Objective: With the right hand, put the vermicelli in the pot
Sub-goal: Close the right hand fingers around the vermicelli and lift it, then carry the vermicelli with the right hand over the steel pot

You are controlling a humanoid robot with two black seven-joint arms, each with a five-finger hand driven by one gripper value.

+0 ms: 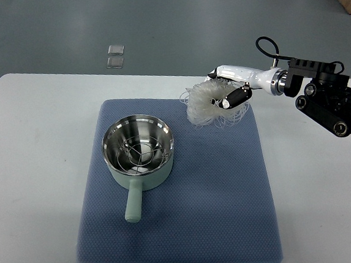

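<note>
a: position of vermicelli (pixel 204 103) relative to right hand (pixel 231 90)?

b: directly under it, at the far right corner of the blue mat (pixel 218 209). fingers are curled around the bundle's upper edge, clamped on it.

a: appearance?

b: a loose, translucent white nest of thin looping strands. it sits well apart from the pot (pixel 138 155), which has a pale green body and steel interior.

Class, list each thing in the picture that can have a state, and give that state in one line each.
Vermicelli: gripped at the mat's far edge, not yet in the pot.
Pot: upright, lid off, wire rack inside, no vermicelli.
Right robot hand: shut on the vermicelli.
Mat: flat on the table.
</note>
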